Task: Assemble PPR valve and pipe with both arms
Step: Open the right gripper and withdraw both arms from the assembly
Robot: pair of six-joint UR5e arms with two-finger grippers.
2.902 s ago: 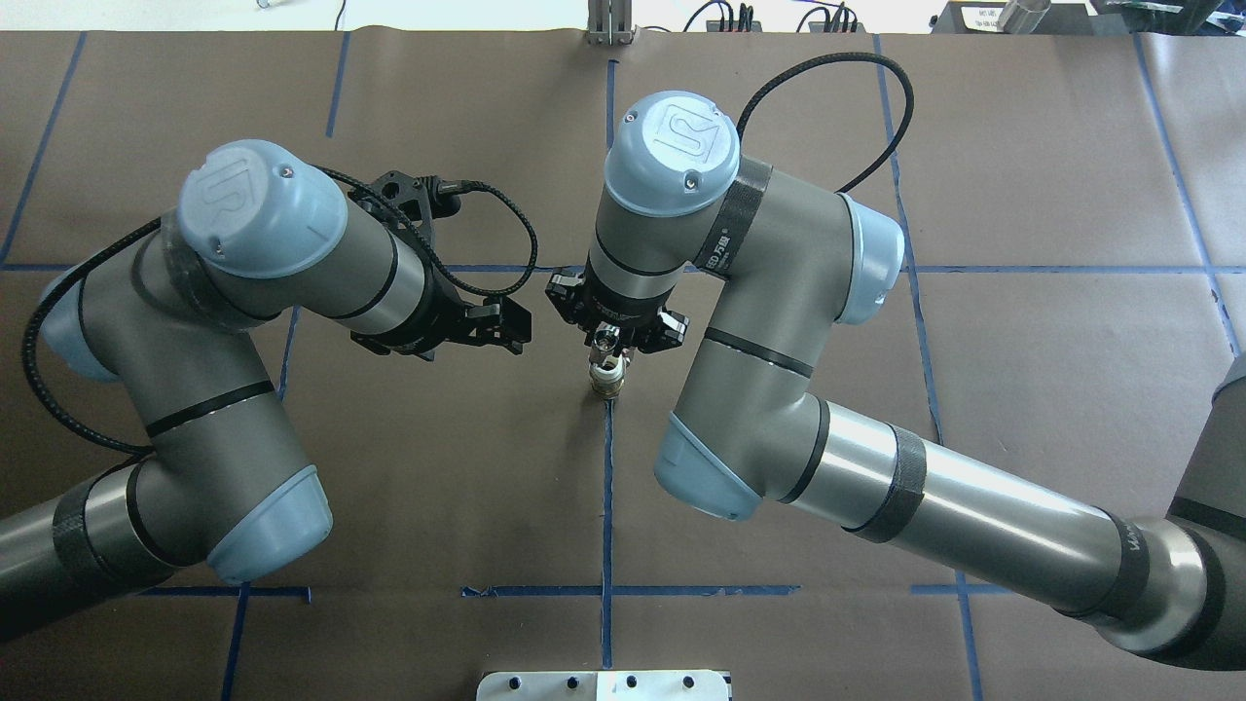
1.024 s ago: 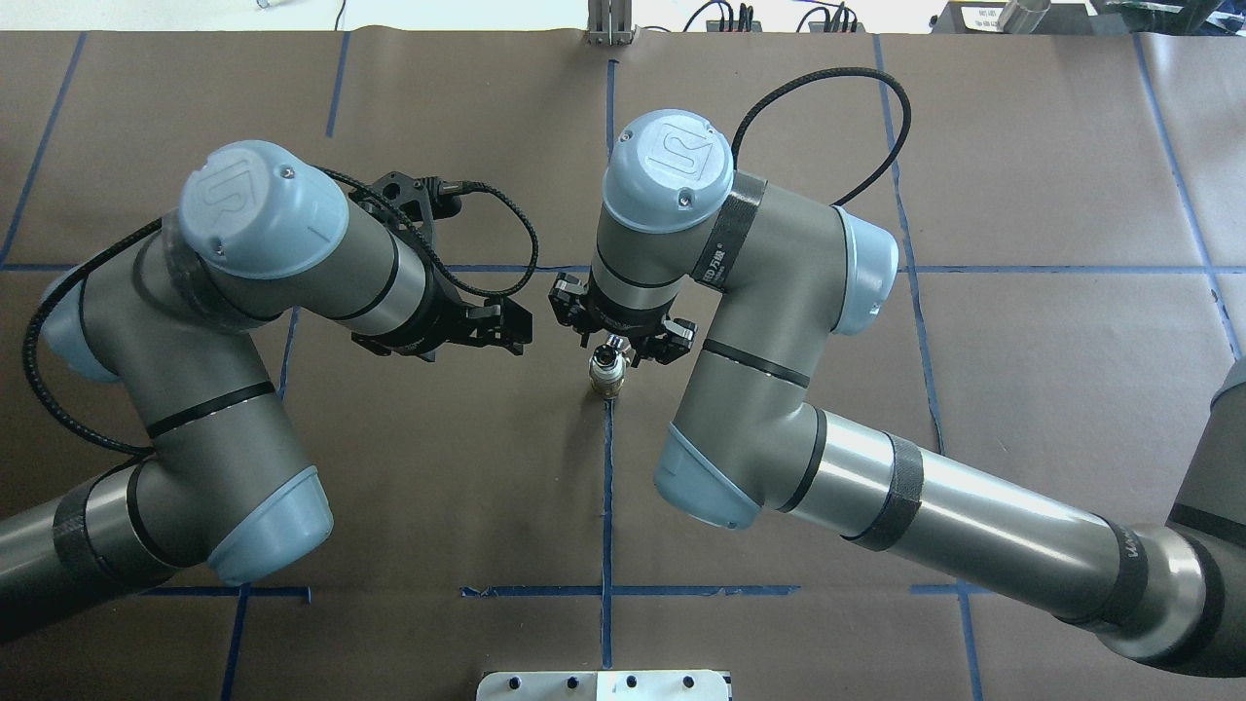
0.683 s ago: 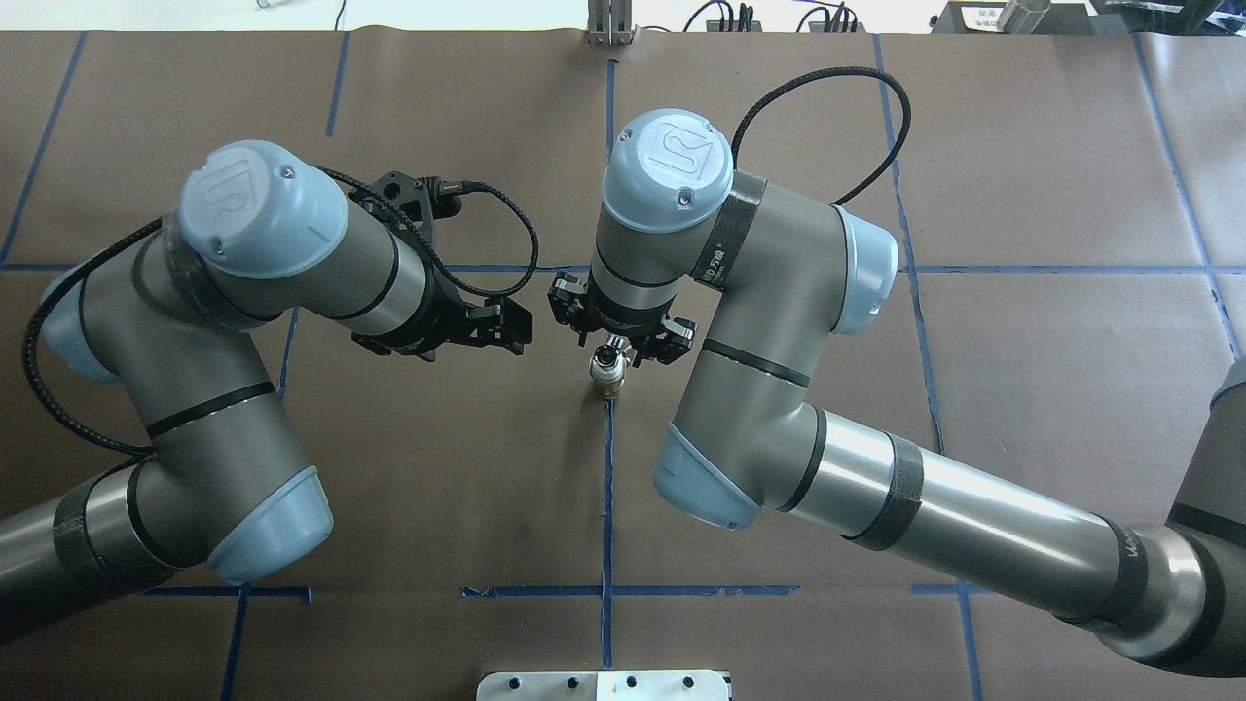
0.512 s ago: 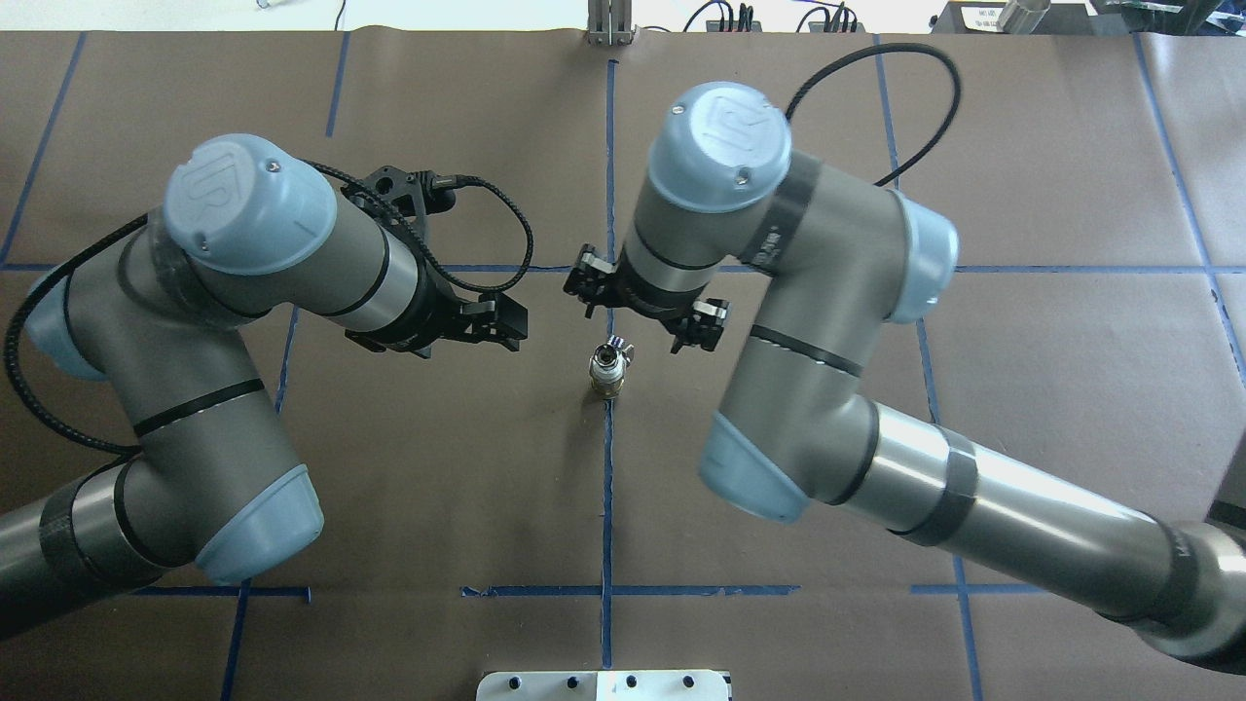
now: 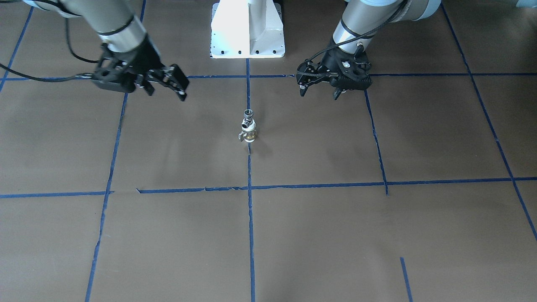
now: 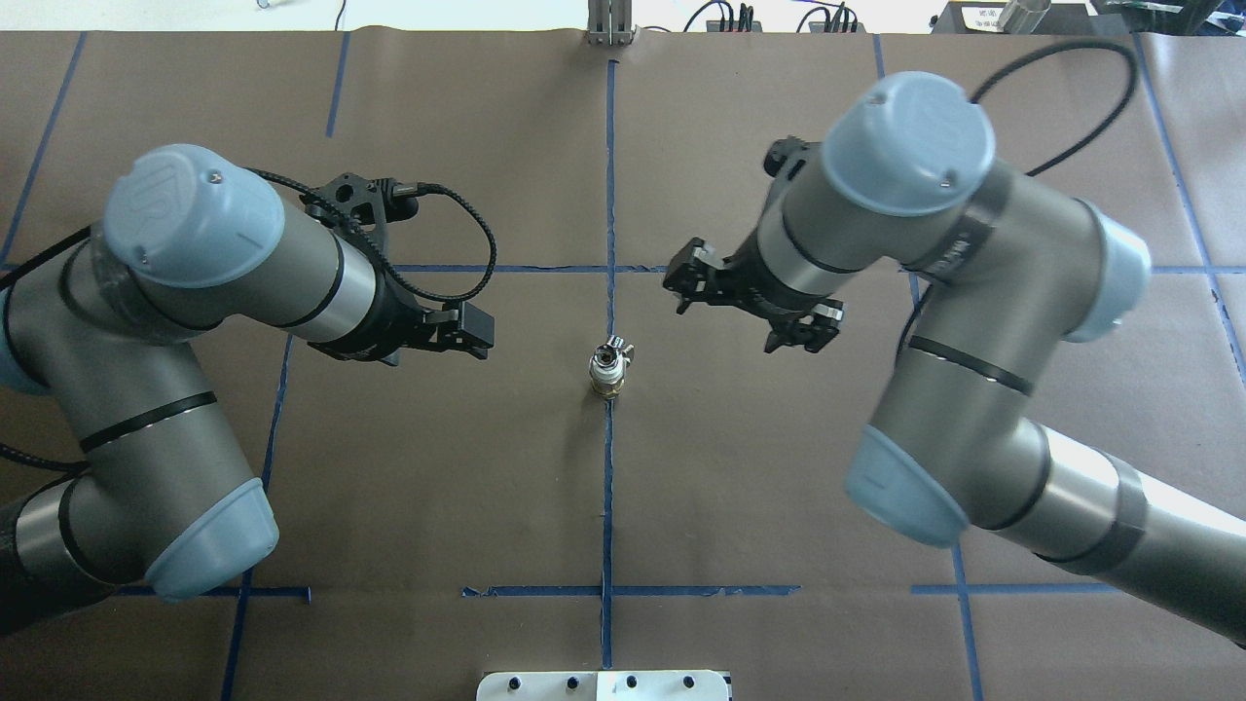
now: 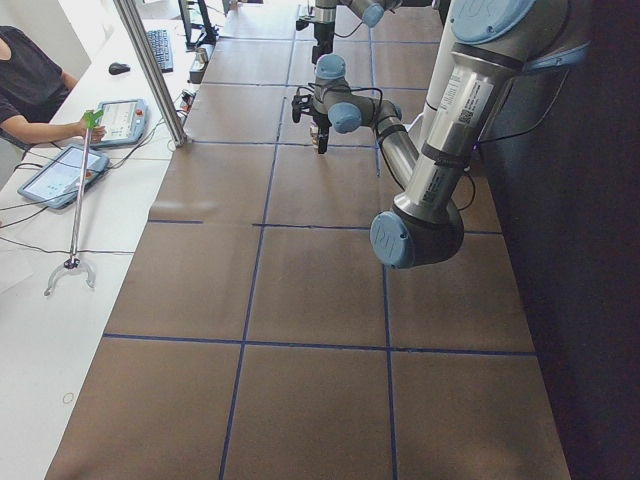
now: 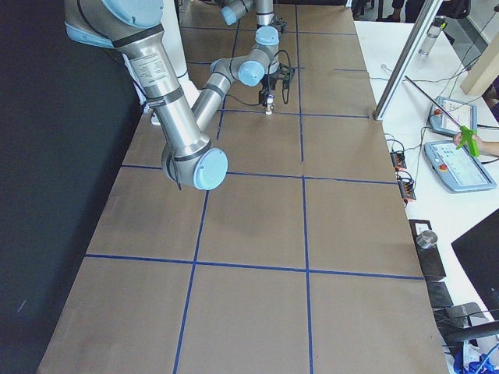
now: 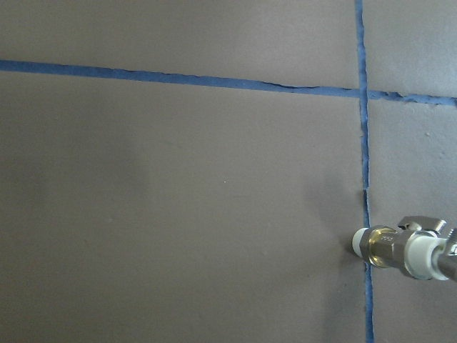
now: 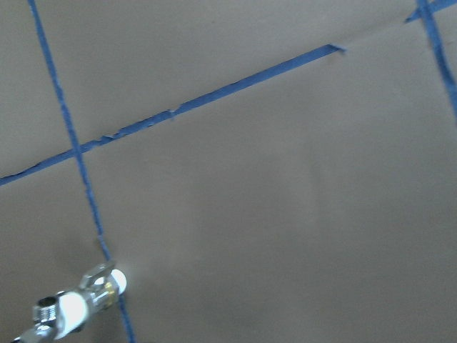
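The left fingers (image 6: 474, 329) are spread apart and hold nothing; they hang above the worktop (image 5: 168, 147), pointing toward its middle. The right fingers (image 5: 179, 82) are wide apart and also empty, angled toward the middle from the other side.

Between the two, well apart from both, the valve (image 5: 250, 132) stands upright on the worktop, on the blue tape line (image 5: 250, 218) down the centre. Its brass body is at the bottom with the small lever sticking out sideways, and the white collar is above it. The pipe (image 5: 248, 113) sits on top of the collar, its open chrome end facing up. Each wrist view catches this stack at its edge.

The left arm (image 6: 165, 331) and right arm (image 6: 973, 321) bend in from either side.
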